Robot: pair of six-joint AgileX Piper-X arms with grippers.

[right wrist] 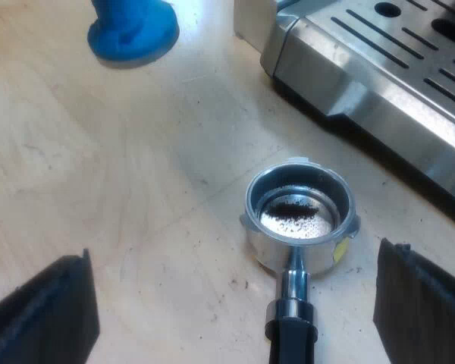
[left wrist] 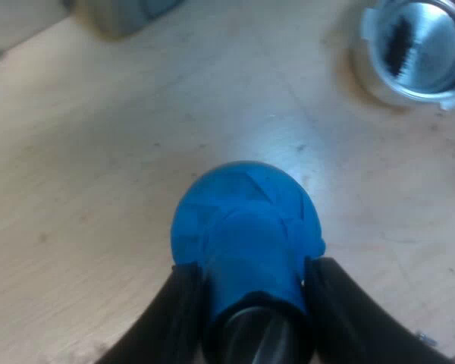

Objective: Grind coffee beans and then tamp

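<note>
Blue tamper (left wrist: 246,243) sits clamped in the left pincer (left wrist: 254,265), a black finger pressed to each side. Its lower part is hidden behind its rounded body, so whether it touches the table (left wrist: 98,189) cannot be judged from the left wrist view. From the tamper, the metal holder (left wrist: 421,49) lies at about one o'clock, its basket cut off at the edge. A blurred grey shape (left wrist: 121,15) at eleven o'clock is too vague to name.

The right pincer (right wrist: 233,254) hangs wide open over the holder (right wrist: 299,212), gripping nothing. The holder rests on the table (right wrist: 98,152) with a little dark grounds (right wrist: 292,208) in the basket. Its dark handle (right wrist: 292,334) runs toward six o'clock and is cut off, its end unseen. From the basket, the tamper's base (right wrist: 133,30) stands on the table at eleven o'clock, top cut off. The espresso machine (right wrist: 379,68) is at one o'clock.
</note>
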